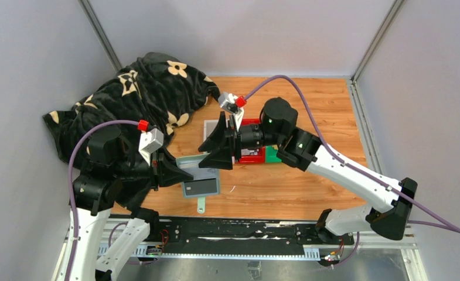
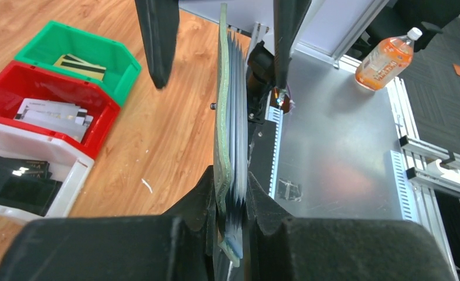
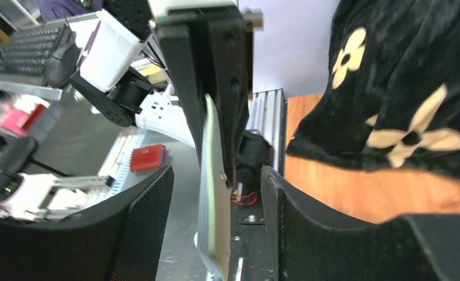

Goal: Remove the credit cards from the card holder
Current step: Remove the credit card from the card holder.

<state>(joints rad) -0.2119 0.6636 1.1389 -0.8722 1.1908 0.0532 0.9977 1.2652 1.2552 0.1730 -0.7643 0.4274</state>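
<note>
Your left fingers [image 2: 199, 202] sit closest in the left wrist view, clamped on the holder [image 2: 222, 117], which stands edge-on between them. The right fingers [image 2: 157, 41] straddle its far end, spread wide. On the tabletop [image 2: 157, 134], black cards [image 2: 16, 175] lie in the white tray [image 2: 69, 187], silvery ones in the red tray [image 2: 69, 88] and gold ones in the green tray [image 2: 128, 73]. The bottle [image 2: 385, 55] has a label too small to read.

From the right wrist you see the holder's edge between the spread right fingers, a gap on either side, and a blanket [image 3: 403, 76] to the right.

From above, the holder faces teal side up with a dark card in a slot. You can read no writing anywhere.
</note>
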